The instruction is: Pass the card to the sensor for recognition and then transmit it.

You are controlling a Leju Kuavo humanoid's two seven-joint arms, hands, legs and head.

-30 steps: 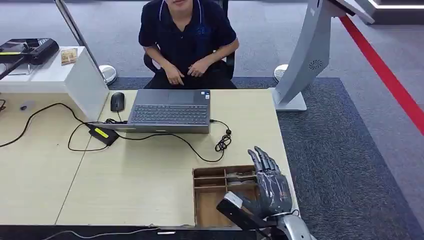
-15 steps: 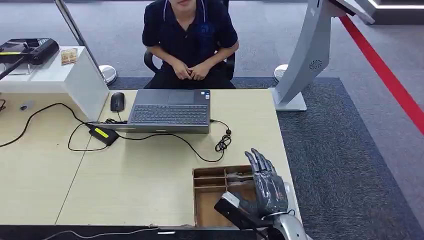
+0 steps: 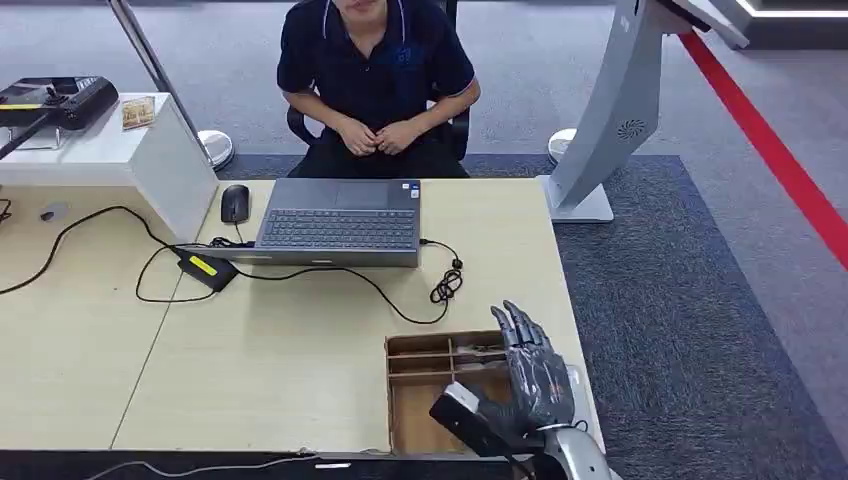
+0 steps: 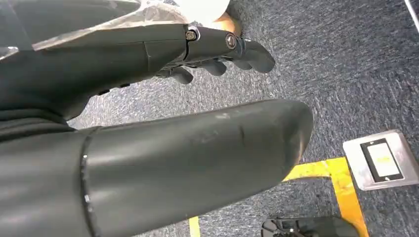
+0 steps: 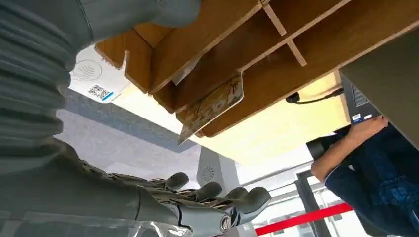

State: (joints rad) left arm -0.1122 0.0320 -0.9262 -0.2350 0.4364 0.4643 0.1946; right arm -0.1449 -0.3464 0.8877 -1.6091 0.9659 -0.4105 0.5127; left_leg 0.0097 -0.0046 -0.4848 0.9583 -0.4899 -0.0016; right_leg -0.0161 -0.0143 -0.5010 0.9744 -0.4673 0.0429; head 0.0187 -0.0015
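- 1 pale wooden tabletop (image 3: 280, 370) carries a laptop (image 3: 340, 222), mouse (image 3: 234, 202), wooden tray (image 3: 432, 385).
- Right hand (image 3: 535, 375) hovers over the tray, fingers spread, empty.
- Left hand (image 4: 212, 54) hangs above grey carpet (image 4: 346, 74), fingers loosely apart, empty.
- Person (image 3: 375, 80) sits behind the laptop.

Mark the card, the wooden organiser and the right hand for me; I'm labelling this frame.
card (image 5: 212, 106): right wrist view, its printed face.
wooden organiser (image 3: 430, 348): head view, a divider near its far edge.
right hand (image 3: 535, 375): head view, back of the hand.
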